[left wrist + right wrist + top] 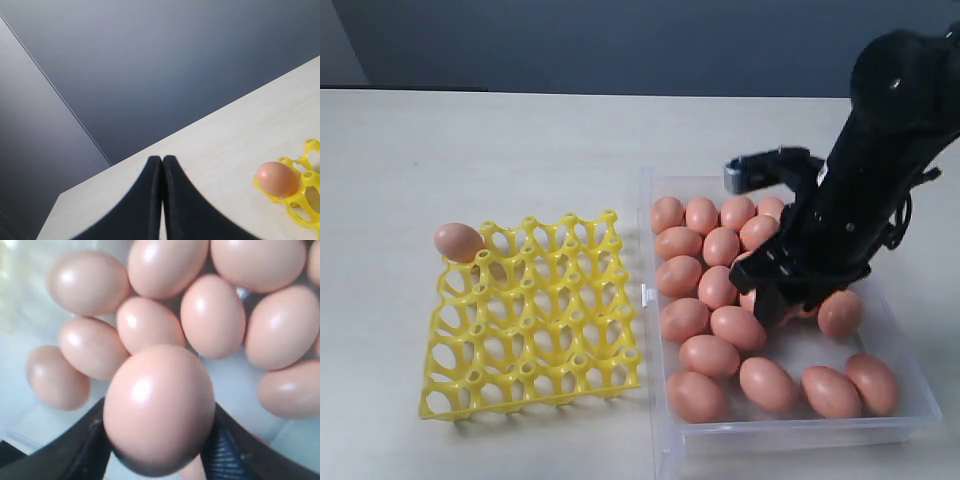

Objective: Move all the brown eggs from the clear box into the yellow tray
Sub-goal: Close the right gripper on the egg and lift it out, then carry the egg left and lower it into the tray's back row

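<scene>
Now right claw [158, 447] spread egg-wide, gripping brown egg [159, 400].

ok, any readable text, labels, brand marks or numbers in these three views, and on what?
None readable in any view.
yellow tray: no print or moulded text shows.
clear box: no label shows.
brown eggs: no stamps show.
black arm: no marking shows.
table: plain.

Prob. lab: robot arm [880, 170], pale tabletop [520, 140], plain grey wall [570, 40].
</scene>
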`<state>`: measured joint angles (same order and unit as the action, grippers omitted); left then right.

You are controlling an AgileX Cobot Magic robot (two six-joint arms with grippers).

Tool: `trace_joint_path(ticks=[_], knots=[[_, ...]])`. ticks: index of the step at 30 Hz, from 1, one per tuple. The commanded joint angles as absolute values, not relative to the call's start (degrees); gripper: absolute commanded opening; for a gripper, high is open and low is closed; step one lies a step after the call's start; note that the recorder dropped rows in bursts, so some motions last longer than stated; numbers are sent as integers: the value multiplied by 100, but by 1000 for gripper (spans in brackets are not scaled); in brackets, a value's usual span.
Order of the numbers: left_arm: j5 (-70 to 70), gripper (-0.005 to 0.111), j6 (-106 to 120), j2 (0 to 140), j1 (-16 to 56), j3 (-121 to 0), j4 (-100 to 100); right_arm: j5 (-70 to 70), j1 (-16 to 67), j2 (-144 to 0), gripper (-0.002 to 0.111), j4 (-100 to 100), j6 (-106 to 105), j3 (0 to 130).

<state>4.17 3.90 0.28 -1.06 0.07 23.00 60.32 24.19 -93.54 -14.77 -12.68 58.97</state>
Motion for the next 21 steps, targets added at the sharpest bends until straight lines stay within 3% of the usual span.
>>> trace_joint_path(ticks=[1, 4, 10, 13, 17, 21], knots=[[397, 0, 365, 0, -46, 0, 2317, 5219, 2406, -8677, 0, -2145, -1376, 6145], [397, 0, 365, 0, -46, 0, 2317, 4404, 2406, -8725, 0, -3539, -2540, 6134], [397, 0, 365, 0, -46, 0, 2317, 4364, 2418, -9517, 0, -6116, -5311, 6134], [397, 0, 365, 0, -46, 0, 2317, 4975, 2418, -10007, 0, -7894, -7210, 6134], [397, 0, 365, 0, -46, 0, 2317, 6959, 2468, -10715, 0, -9734, -9303, 6134], [397, 0, 365, 0, -46, 0, 2317, 6996, 2721, -11195, 0, -9995, -9914, 6180]])
